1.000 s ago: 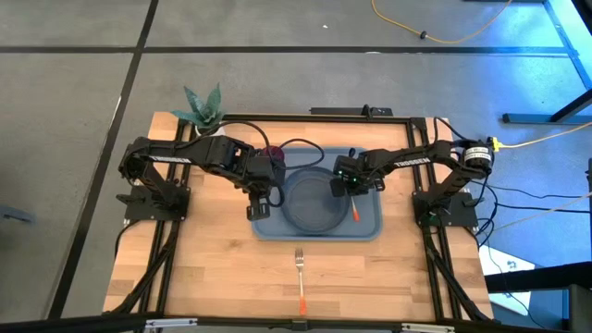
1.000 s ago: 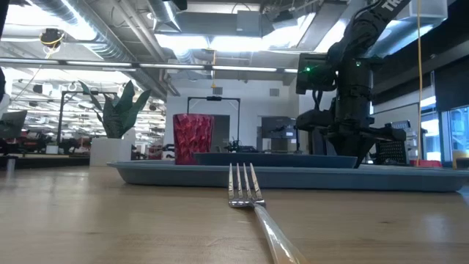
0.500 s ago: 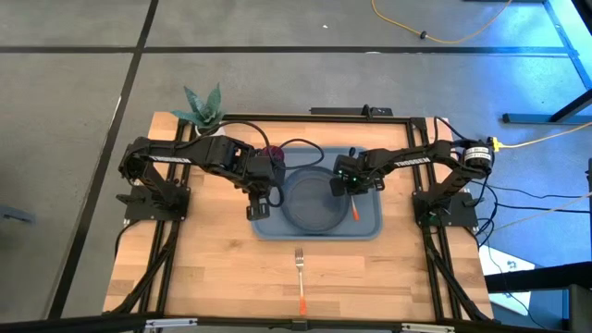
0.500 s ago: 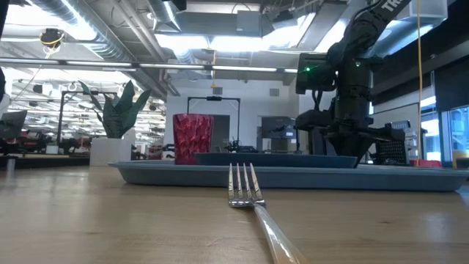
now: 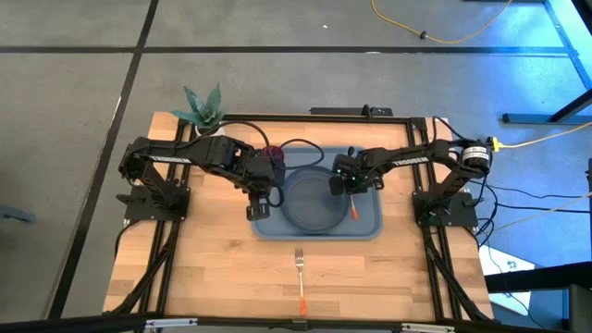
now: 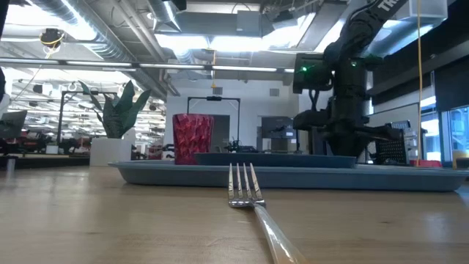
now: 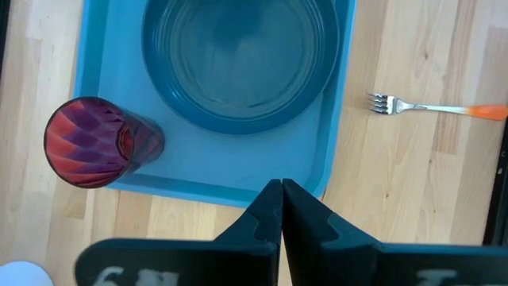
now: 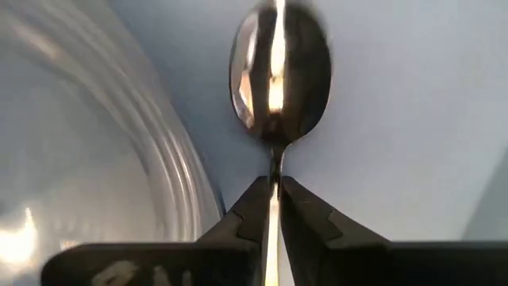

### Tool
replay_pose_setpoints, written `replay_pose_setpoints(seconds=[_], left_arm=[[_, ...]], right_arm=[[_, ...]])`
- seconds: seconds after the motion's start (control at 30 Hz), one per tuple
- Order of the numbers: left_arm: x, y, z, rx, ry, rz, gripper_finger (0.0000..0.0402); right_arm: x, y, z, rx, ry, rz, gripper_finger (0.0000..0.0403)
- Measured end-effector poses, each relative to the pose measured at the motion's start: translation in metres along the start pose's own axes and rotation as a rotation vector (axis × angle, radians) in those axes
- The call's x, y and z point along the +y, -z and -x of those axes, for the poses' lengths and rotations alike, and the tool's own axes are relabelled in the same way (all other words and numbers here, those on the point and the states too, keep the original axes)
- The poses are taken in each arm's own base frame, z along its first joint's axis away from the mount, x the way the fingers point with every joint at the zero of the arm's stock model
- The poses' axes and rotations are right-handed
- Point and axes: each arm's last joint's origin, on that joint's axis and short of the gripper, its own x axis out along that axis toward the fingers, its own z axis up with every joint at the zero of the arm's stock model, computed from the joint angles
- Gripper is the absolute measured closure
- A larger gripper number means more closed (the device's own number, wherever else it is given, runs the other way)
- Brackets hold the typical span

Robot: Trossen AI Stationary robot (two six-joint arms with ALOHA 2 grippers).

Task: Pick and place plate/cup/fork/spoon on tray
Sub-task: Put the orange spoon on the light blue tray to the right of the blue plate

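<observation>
The right hand (image 8: pixel 272 208) pinched the spoon (image 8: pixel 278 67) beside the plate (image 5: pixel 313 199) on the tray (image 5: pixel 370 225); left hand (image 7: pixel 281 208) hung shut; fork (image 5: pixel 300 277) lay on the table (image 5: pixel 213 277).

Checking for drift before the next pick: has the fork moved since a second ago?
No. The fork lies at the same spot on the table, tines toward the tray.

The left arm reaches inward, its tool (image 7: pixel 281 208) pressed fully together with the fingers (image 7: pixel 258 214) touching along their length. The right arm reaches toward it from the opposite side; the right tool (image 8: pixel 272 208) appears nearly closed, fingertips (image 8: pixel 255 205) flanking a thin stem, contact uncertain.
</observation>
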Motion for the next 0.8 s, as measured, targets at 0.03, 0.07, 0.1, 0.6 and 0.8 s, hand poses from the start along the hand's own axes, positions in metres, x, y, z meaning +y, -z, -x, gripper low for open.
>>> replay_pose_setpoints(seconds=[0.03,0.07,0.1,0.6,0.8], left_arm=[[-0.0001,0.0000,0.0000,0.000,0.000,0.000,0.0401],[-0.0001,0.0000,0.0000,0.000,0.000,0.000,0.0401],[-0.0002,0.0000,0.0001,0.000,0.000,0.000,0.0401],[-0.0002,0.0000,0.0000,0.000,0.000,0.000,0.0401],[-0.0002,0.0000,0.0000,0.000,0.000,0.000,0.0401]], right_arm=[[0.0027,-0.0018,0.0026,-0.025,-0.002,0.000,0.0367],[0.0052,-0.0034,0.0056,-0.044,-0.008,0.001,0.0367],[0.0067,-0.0041,0.0077,-0.050,-0.010,0.002,0.0367],[0.0076,-0.0005,0.0107,-0.028,0.010,0.038,0.0366],[0.0078,-0.0010,0.0111,-0.037,0.010,0.082,0.0366]])
